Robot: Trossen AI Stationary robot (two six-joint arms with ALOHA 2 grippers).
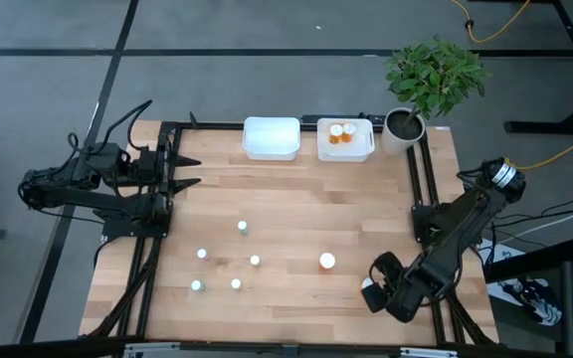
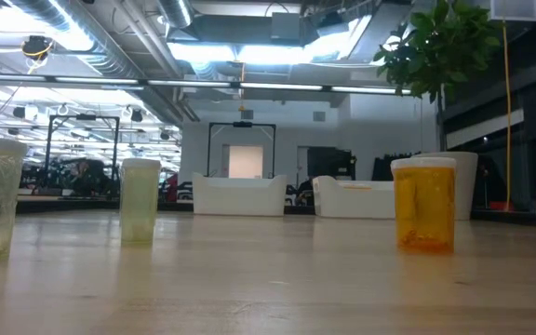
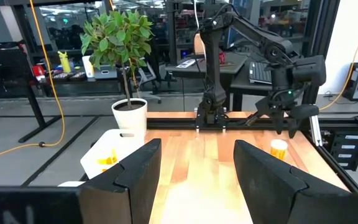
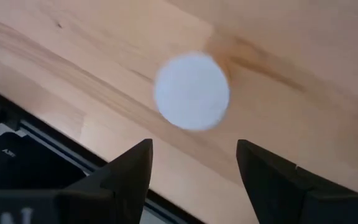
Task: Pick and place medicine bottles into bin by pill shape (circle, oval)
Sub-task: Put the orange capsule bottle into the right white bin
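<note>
Two orange medicine bottles (image 1: 327,262), white caps up, stand on the tabletop (image 1: 296,199) in the lower right of the overhead frame. The right pincer (image 1: 386,288) hovers just right of and below the right-hand one, fingers apart and empty, the cap showing just beyond them in its wrist camera. A clean pick likely means centring over the cap before descending. The left pincer (image 1: 189,169) waits open at upper left.

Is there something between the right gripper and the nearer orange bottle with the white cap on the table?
Nothing visible. The right gripper is open beside the orange bottle, with only bare table between them.
</note>
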